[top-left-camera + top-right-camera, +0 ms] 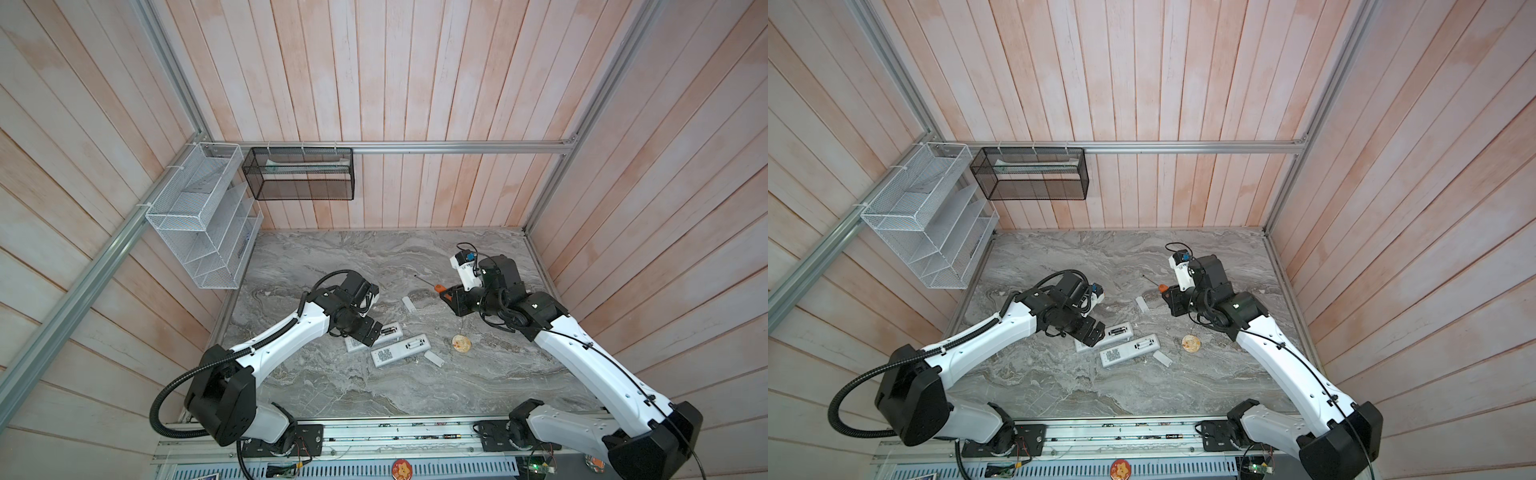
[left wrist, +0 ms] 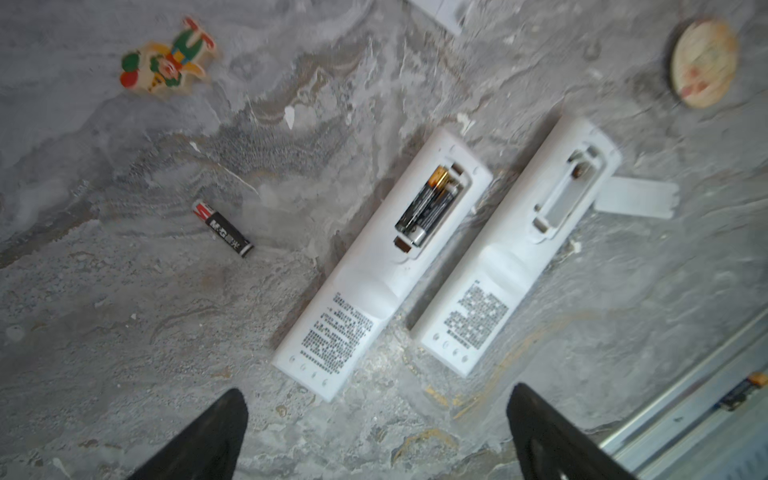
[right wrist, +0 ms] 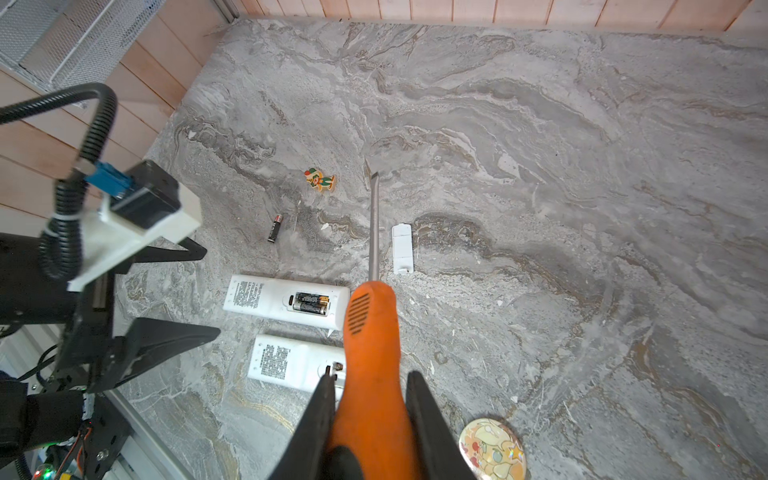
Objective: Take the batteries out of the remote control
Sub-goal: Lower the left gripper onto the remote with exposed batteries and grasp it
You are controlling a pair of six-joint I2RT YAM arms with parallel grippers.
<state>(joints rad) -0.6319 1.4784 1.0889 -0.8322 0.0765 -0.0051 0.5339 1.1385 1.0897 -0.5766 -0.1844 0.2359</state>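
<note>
1. Batteries [image 2: 428, 210]: two sit in the open bay of one remote [image 2: 365, 291]; a third battery [image 2: 223, 227] lies loose on the desk [image 2: 124, 332].
2. Left jaws: spread wide over the remotes.
3. Right jaws: clamped on the screwdriver [image 3: 372, 332].

On the bench [image 1: 374, 257], the farther remote [image 3: 266, 297] (batteries [image 3: 310, 303] in its compartment) lies beside the nearer remote [image 1: 400, 350]. A loose battery [image 3: 274, 228] lies behind both.
</note>
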